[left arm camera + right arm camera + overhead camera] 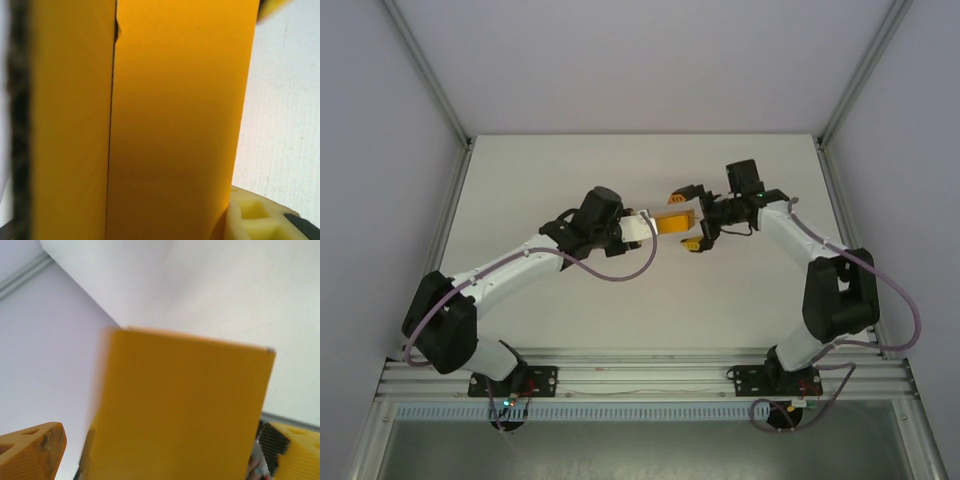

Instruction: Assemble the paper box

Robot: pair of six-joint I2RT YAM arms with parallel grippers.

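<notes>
The paper box (673, 222) is a small orange-yellow card box held above the middle of the table. My left gripper (648, 226) is shut on its left end. In the left wrist view the box (175, 125) sits between the jaws, with a pale fingertip (250, 215) against its right side and its own dark edge (19, 130) along its left. My right gripper (690, 217) stands open around the box's right end. In the right wrist view the box (180, 410) sits between the spread orange fingers (35, 450), with a gap on each side.
The white table (570, 180) is bare around the arms. Aluminium frame posts (430, 70) rise at the back corners, and a rail (640, 370) carrying the arm bases runs along the near edge.
</notes>
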